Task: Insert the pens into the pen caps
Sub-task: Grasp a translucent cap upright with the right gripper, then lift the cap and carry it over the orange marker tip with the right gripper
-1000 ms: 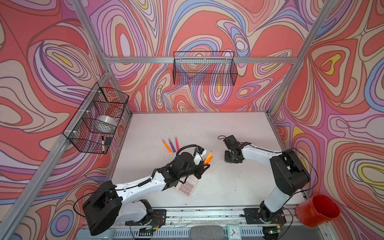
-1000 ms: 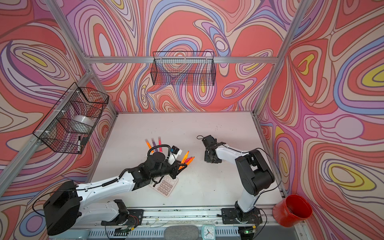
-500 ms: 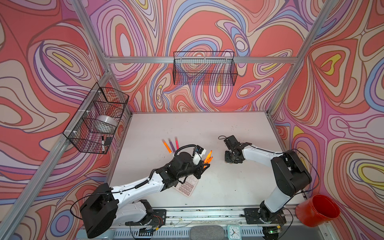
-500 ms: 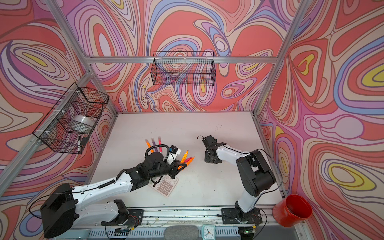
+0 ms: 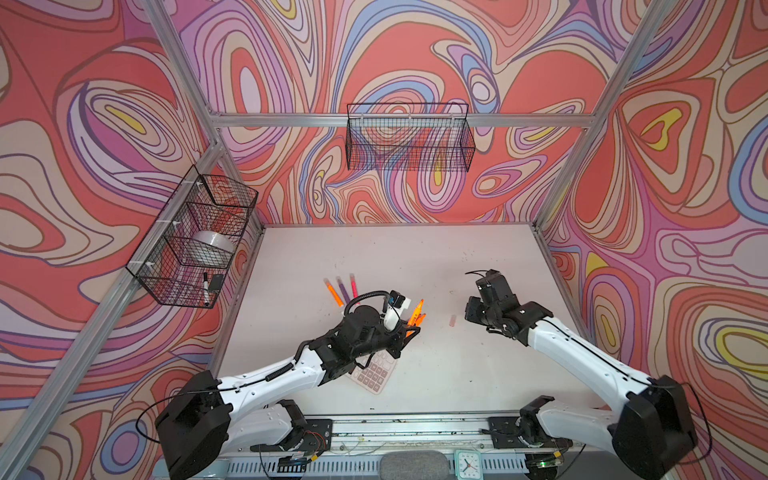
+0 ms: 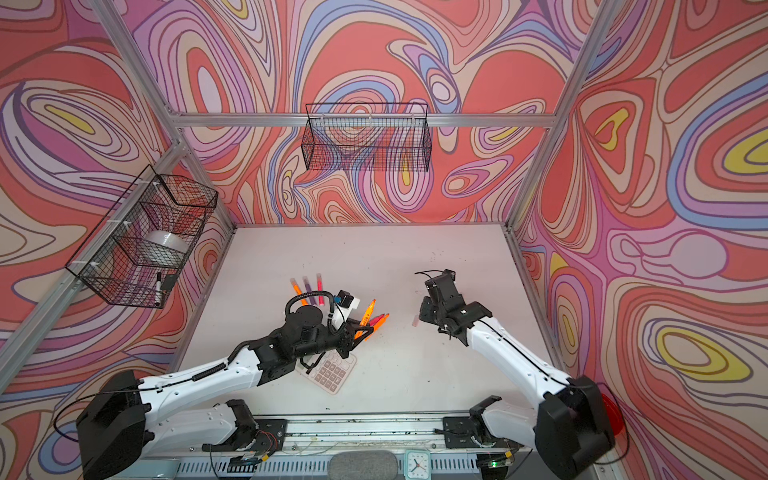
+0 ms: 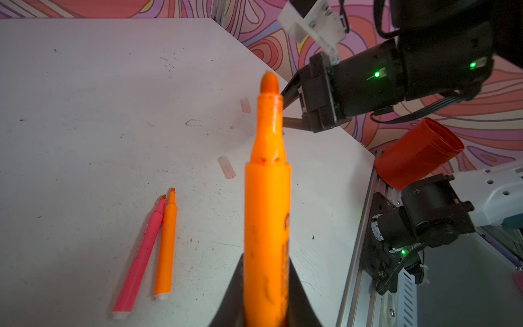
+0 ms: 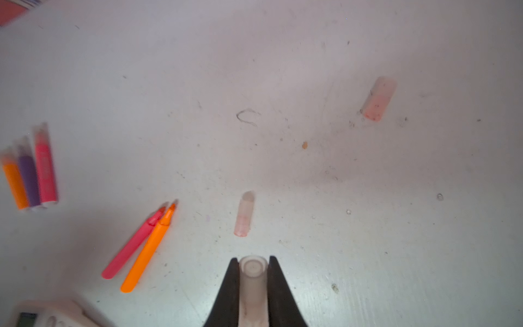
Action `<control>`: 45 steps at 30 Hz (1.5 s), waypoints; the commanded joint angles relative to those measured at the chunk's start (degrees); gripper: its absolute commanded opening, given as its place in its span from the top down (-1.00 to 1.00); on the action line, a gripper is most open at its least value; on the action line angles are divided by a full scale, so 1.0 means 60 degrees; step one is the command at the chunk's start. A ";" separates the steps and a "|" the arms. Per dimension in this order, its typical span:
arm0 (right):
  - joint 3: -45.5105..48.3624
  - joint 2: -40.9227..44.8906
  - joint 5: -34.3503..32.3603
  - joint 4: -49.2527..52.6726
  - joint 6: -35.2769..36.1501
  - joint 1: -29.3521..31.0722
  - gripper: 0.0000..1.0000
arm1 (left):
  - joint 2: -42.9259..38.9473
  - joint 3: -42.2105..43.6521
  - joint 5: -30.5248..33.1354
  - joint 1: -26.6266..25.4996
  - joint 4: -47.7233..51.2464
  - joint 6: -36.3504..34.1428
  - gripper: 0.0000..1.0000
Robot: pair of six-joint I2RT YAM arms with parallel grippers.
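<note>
The right claw has just pinched shut on a pale pen cap over the surface, while the left claw clamps an orange pen, tip toward it, so joining looks possible next.

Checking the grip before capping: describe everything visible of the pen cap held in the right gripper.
The pen cap is a short, pale, translucent tube, plastic by its look, faintly pink toward its rear. It lies lengthwise between the right gripper's two black fingers, which press its sides. Its round end, marked with a ring, sits level with the fingertips. Nothing else is seen touching it.
</note>
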State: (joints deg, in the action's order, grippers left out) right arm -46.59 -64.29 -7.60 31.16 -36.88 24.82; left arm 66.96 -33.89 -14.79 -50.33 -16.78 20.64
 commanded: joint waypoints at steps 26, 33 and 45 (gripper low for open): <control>0.2063 0.0958 0.1543 -0.8436 -0.2751 0.1807 0.96 | 0.1144 -0.0077 -0.0379 -0.0065 -0.1758 0.1244 1.00; 0.1982 0.0217 0.1634 -0.9258 -0.2807 0.2286 0.98 | 0.1291 -0.0093 -0.0264 -0.0066 -0.1892 0.1416 1.00; 0.1899 0.0108 0.1357 -0.9330 -0.2669 0.2411 0.98 | 0.1335 -0.0035 -0.0230 -0.0072 -0.1949 0.1432 1.00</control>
State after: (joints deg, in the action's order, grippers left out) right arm -33.17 -64.03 1.98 -24.45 -54.24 38.74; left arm 74.26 -33.61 -16.49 -50.33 -25.93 28.73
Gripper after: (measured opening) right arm 0.144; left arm 0.175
